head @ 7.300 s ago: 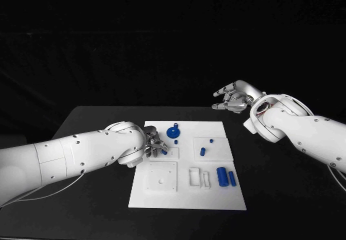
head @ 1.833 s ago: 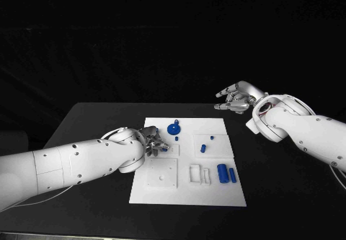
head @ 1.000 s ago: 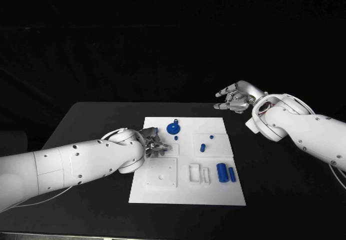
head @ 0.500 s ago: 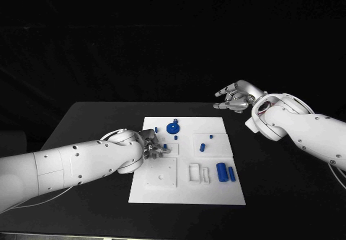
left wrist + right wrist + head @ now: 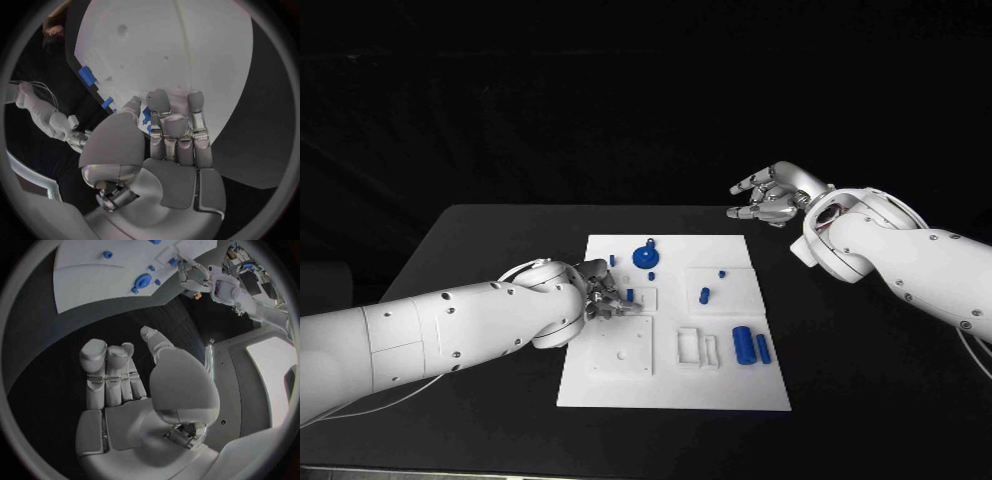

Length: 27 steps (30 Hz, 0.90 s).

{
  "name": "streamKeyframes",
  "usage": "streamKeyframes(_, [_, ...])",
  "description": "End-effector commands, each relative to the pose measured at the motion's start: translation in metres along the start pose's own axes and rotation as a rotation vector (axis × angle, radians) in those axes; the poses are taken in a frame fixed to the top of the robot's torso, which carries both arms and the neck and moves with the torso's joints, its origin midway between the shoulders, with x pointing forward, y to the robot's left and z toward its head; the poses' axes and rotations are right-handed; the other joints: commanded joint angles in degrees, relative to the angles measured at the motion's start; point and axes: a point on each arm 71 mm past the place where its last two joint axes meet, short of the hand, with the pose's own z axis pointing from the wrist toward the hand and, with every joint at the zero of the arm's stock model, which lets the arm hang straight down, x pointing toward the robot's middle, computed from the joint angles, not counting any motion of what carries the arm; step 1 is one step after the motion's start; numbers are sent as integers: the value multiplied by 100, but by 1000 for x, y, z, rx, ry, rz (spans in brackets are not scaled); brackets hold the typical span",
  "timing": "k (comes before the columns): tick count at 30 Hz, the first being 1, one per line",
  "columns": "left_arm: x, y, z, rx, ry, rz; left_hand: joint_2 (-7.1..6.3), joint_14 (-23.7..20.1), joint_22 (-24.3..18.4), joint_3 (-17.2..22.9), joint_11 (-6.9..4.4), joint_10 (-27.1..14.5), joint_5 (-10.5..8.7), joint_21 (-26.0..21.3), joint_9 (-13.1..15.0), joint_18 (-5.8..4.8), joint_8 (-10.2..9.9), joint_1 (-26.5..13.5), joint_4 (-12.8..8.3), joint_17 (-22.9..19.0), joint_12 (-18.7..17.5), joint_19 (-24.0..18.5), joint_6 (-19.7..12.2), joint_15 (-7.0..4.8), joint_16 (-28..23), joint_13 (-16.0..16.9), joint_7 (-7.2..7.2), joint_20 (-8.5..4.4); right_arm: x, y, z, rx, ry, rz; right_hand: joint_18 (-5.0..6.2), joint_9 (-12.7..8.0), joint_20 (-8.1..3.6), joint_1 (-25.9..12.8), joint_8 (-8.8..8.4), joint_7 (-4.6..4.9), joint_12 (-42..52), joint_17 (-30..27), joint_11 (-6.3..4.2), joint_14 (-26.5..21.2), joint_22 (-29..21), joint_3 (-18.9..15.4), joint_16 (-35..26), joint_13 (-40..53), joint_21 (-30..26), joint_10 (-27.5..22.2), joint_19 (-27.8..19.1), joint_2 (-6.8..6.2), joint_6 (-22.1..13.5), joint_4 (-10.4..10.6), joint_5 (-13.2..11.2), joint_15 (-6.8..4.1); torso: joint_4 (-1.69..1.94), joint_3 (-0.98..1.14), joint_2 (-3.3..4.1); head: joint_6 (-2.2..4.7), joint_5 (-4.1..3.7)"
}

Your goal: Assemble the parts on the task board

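Head view: unmarked white task board [image 5: 672, 390]

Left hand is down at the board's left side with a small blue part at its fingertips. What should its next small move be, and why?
Probably lift the left hand up and away from the small blue part; the part already stands in its slot.

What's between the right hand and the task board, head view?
Nothing: in the head view only bare black table separates the right hand, held off the far right corner, from the task board.
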Motion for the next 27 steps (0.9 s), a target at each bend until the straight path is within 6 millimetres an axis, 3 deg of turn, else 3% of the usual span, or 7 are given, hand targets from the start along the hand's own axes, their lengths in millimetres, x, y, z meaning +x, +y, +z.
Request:
streamKeyframes(1, [3, -1, -2, 18, 33, -20, -26, -69, 90, -152, 32, 276, 25, -55, -61, 11, -45, 65, -29, -27, -119, -13, -49, 28, -67, -45, 38, 27, 1, 0, 0, -9, 7, 1, 72, 7, -10, -53, 0, 8, 7, -5, -16, -9, 566, -22, -23, -5, -34, -2, 190, -2, 13, 5, -20, -38, 1, -5, -5, 20, -5])
streamKeyframes(6, [-5, -5, -7, 44, 36, -60, -27, -118, 66, -341, 90, 279, 22, -226, -427, 11, -63, 113, -126, -119, -478, -49, -277, 62, -328, -140, 129, 52, 1, -1, 0, -6, 6, 2, 71, 6, -11, -49, -2, 9, 7, -7, -18, -7, 567, -37, -27, -6, -30, -1, 194, -1, 6, 15, -7, -37, 0, -7, -1, 38, -5])
streamKeyframes(9, [-15, -8, -8, 58, 33, -101, 50, -215, 52, -342, 149, 267, 35, -373, -936, 11, -65, 100, -259, -160, -840, -86, -689, 117, -472, -213, 257, 95, 1, -3, 0, -1, 5, 5, 71, 6, -11, -49, -2, 9, 7, -7, -18, -7, 567, -37, -27, -6, -30, -1, 194, -1, 6, 15, -7, -37, -1, -5, -2, 52, -5])
streamKeyframes(10, [-20, -9, -9, 60, 32, -115, 95, -232, 34, -339, 195, 276, 43, -487, -1701, 11, -24, 83, -305, -162, -1013, -67, -865, 163, -495, -195, 339, 135, 1, -3, 1, 0, 4, 6, 71, 6, -11, -49, -2, 9, 7, -7, -18, -7, 567, -37, -27, -6, -30, -1, 194, -1, 6, 15, -7, -37, -2, -7, -1, 59, -7])
streamKeyframes(12, [-30, -9, -9, 61, 30, -140, 116, -226, 74, -333, 234, 268, 108, -558, -2398, 11, -73, 95, -363, -152, -977, -20, -1122, 162, -491, -115, 433, 130, 1, -4, 1, 4, 3, 8, 72, 6, -11, -43, -2, 10, 6, -2, -16, -4, 566, -40, -22, -7, -39, -2, 194, -3, -7, 17, -6, -38, -9, -5, 5, 73, 4])
streamKeyframes(18, [-64, -9, -9, 51, 26, -176, 185, -233, 95, -335, 236, 266, 293, -660, -2806, 11, -66, 85, -391, -146, -1036, 17, -1189, 175, -509, -86, 473, 139, 1, -6, 2, 9, 3, 12, 72, 6, -11, -43, -2, 10, 6, -2, -16, -4, 566, -40, -22, -7, -39, -2, 194, -3, -7, 17, -6, -38, -6, 1, 7, 110, 26])
streamKeyframes(27, [-124, 4, -4, -9, -8, -171, 507, -246, 100, -384, 233, 266, 1124, -721, -2922, 11, -65, 211, -689, -141, -1098, 28, -1302, 182, -521, -84, 492, 145, 2, -6, 3, 13, 4, 15, 72, 6, -11, -43, -2, 10, 6, -2, -16, -4, 566, -40, -22, -7, -39, -2, 194, -3, -7, 17, -6, -38, -8, 8, 30, 173, 40])
